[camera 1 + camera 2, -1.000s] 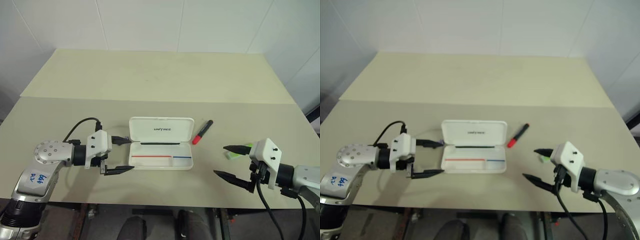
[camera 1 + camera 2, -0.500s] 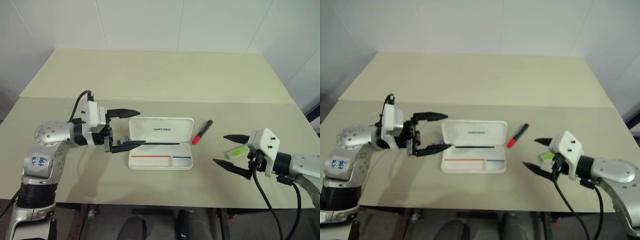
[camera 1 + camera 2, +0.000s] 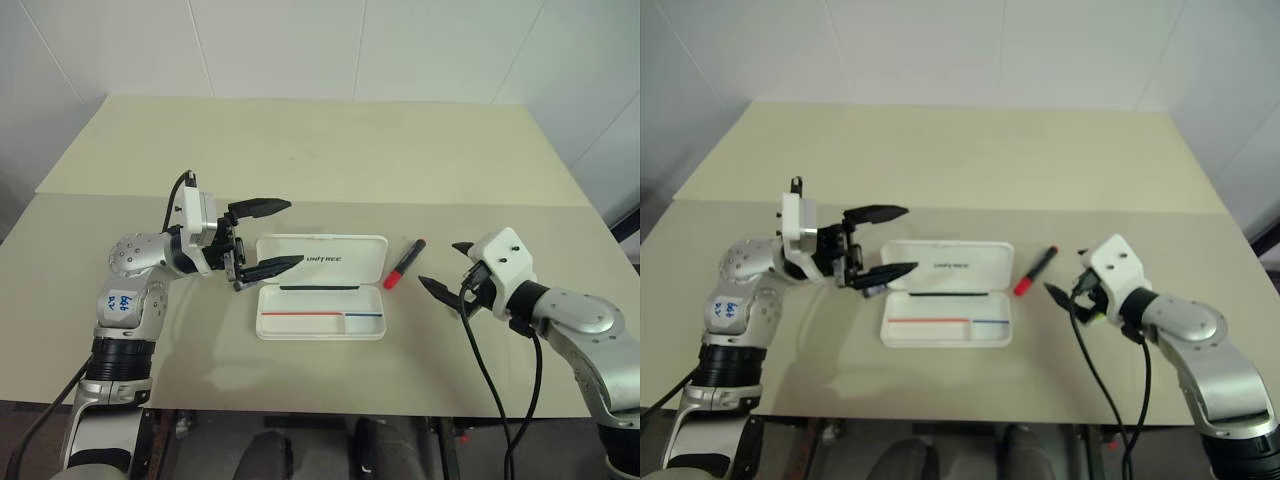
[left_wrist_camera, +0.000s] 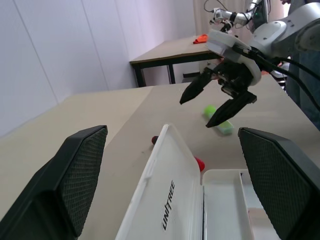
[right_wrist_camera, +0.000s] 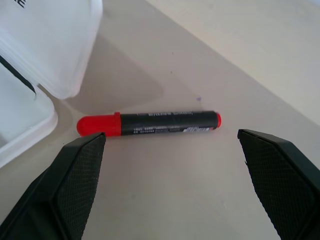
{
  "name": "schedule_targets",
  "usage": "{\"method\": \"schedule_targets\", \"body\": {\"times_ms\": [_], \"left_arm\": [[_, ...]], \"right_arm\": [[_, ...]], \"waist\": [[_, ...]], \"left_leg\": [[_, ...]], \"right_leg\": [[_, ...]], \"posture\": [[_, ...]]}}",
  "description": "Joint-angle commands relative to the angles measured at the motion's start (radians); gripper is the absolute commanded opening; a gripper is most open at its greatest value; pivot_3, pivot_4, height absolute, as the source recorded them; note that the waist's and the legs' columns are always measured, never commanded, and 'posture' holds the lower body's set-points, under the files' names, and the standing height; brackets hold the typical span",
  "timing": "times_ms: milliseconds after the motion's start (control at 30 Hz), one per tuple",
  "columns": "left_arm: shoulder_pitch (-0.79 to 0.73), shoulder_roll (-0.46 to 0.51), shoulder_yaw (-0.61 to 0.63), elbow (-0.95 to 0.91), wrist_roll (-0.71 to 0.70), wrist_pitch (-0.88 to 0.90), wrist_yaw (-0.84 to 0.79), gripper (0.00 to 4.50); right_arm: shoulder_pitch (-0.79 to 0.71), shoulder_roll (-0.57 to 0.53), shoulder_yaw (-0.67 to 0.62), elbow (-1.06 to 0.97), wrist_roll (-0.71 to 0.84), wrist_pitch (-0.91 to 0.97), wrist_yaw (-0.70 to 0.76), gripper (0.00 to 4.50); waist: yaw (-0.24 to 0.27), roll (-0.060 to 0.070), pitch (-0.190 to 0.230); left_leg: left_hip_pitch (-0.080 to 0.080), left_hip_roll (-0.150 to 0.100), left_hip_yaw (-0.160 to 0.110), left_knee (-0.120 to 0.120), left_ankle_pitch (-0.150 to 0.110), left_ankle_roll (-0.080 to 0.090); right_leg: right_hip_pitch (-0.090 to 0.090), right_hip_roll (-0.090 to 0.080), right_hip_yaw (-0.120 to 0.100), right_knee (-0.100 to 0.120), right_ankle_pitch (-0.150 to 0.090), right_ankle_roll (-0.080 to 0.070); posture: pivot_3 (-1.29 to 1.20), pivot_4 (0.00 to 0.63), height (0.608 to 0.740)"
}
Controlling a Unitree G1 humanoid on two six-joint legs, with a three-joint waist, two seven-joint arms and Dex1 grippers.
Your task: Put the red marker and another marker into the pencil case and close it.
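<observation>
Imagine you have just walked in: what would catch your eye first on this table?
The open white pencil case in the middle of the table, its lid raised and nothing in it. Just to its right lies the red marker. The open right pincer hangs next to that marker, and the open left pincer is by the case's left end.

I see the case [image 3: 947, 293] lying open in the middle of the worktop [image 3: 960, 170], lid tipped back, a red and blue stripe on its inner floor. My left hand [image 3: 884, 243] hovers at the case's left end, fingers spread wide, the lower finger over the lid's corner. The red marker [image 3: 1035, 271] lies just right of the case, slanted. My right hand [image 3: 1068, 290] is near it on the right, fingers apart, nothing between them. A speck of green shows beneath that hand.
</observation>
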Motion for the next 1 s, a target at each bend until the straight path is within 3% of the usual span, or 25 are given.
{"method": "schedule_targets", "body": {"times_ms": [33, 267, 500, 1000], "left_arm": [[-0.070, 0.004, 0.029, 0.069, -0.030, -0.037, -0.055, 4.47], [-0.137, 0.020, 0.011, 0.142, -0.046, -0.013, -0.186, 4.47], [-0.180, 0.048, -0.011, 0.140, -0.021, 0.017, -0.253, 4.47], [-0.128, 0.128, 0.041, -0.010, -0.040, 0.078, -0.160, 4.47]], "right_arm": [[-0.065, 0.049, 0.001, -0.023, -0.002, 0.099, -0.085, 4.50], [-0.174, 0.146, 0.013, 0.006, -0.032, 0.241, -0.216, 4.50], [-0.239, 0.192, 0.031, 0.021, -0.035, 0.319, -0.251, 4.50], [-0.323, 0.370, 0.083, 0.097, -0.063, 0.485, -0.364, 4.50]], "waist": [[0.000, 0.000, 0.000], [-0.005, 0.000, 0.000], [-0.004, 0.000, 0.000], [-0.025, 0.001, 0.000]], "left_leg": [[-0.001, 0.000, 0.000, 0.000, 0.000, 0.000], [-0.006, 0.000, 0.000, 0.001, 0.000, 0.000], [-0.010, 0.000, 0.001, 0.000, 0.000, 0.000], [-0.010, 0.000, -0.002, 0.000, 0.000, 0.000]], "right_leg": [[0.000, 0.000, -0.001, -0.001, 0.001, 0.001], [-0.003, 0.000, -0.003, -0.002, 0.001, 0.001], [-0.004, 0.000, -0.007, -0.004, 0.001, 0.000], [-0.006, 0.000, -0.005, -0.002, 0.001, 0.000]], "posture": [[0.00, 0.150, 0.740], [0.00, 0.150, 0.740], [0.00, 0.150, 0.740], [0.00, 0.150, 0.740]]}}
